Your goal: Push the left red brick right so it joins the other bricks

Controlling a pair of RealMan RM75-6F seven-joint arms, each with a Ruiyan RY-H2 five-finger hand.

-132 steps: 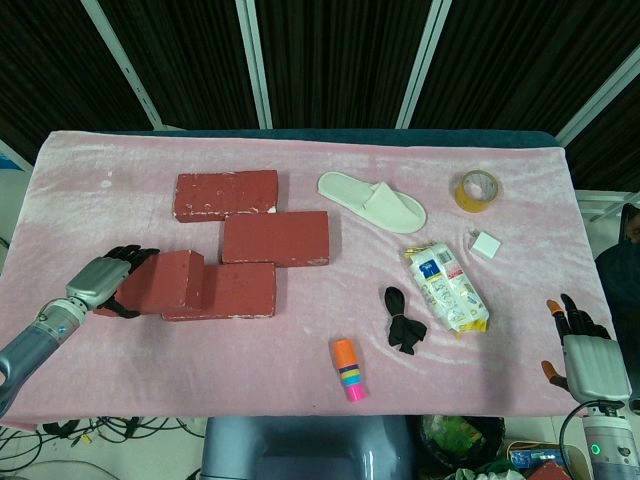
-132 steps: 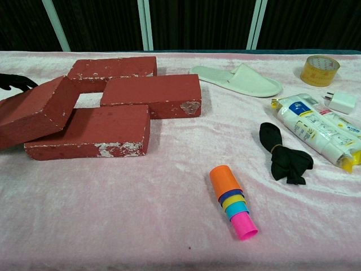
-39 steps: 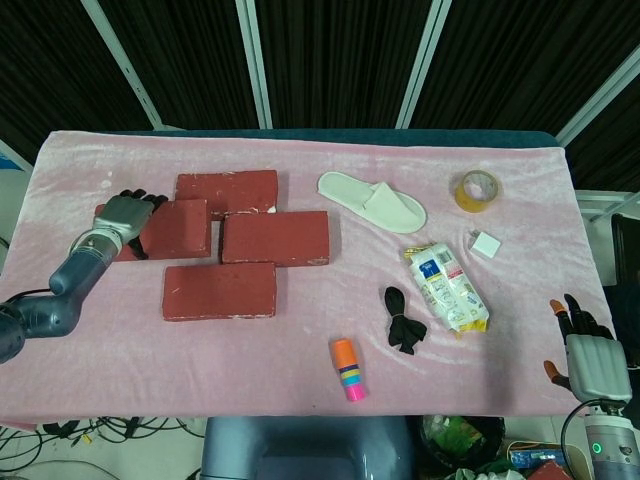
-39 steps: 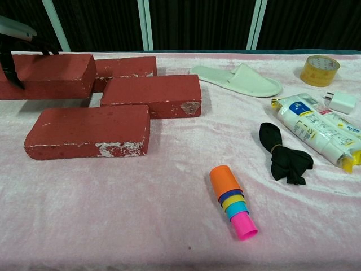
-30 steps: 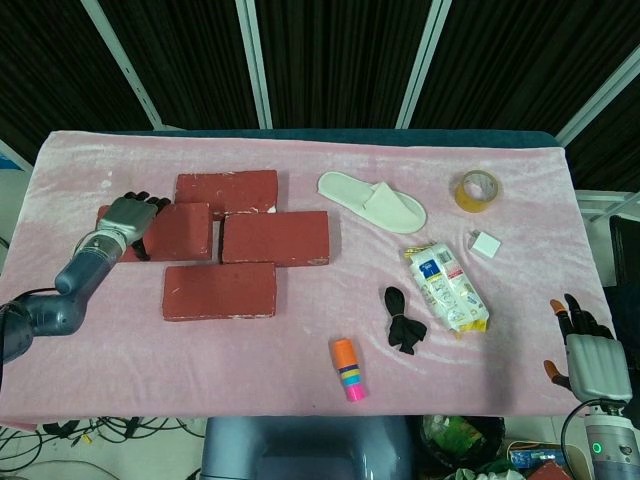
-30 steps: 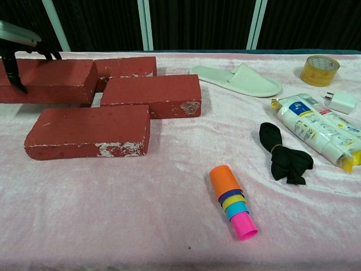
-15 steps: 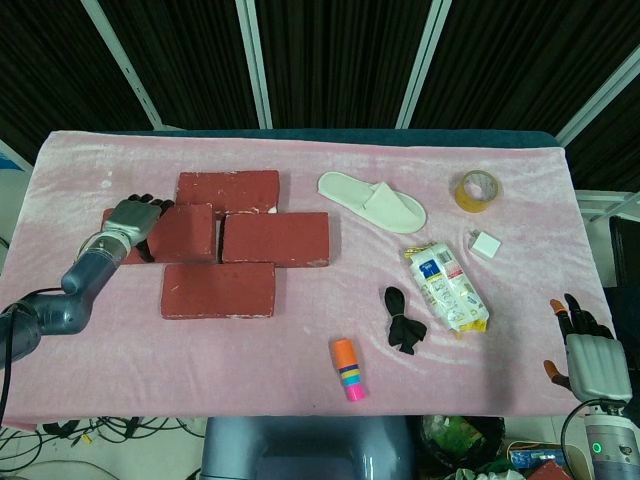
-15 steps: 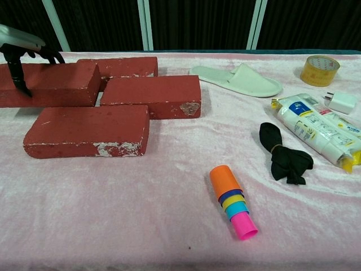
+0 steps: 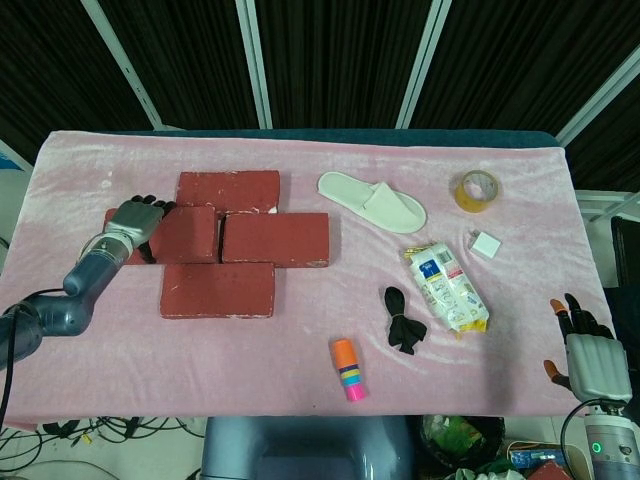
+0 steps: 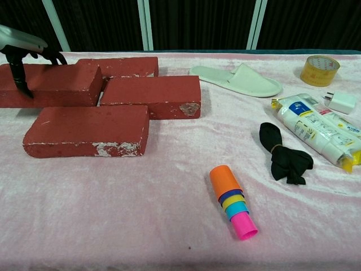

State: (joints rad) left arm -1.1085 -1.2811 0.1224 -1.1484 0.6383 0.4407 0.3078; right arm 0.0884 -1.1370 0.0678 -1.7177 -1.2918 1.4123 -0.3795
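The left red brick is held just above the pink cloth, its right end almost against the middle brick. A back brick and a front brick flank it. My left hand grips this brick's left end, fingers over the top and thumb down the near face. The chest view shows the same hand on the left brick, beside the middle brick, the front brick and the back brick. My right hand hangs at the table's lower right corner, fingers apart, holding nothing.
A white slipper, a tape roll, a white charger, a wipes pack, a black hair tie and stacked coloured cups lie right of the bricks. The table's front edge runs below.
My left hand has moved the left brick forward, into line with the middle brick. The right hand has not moved.
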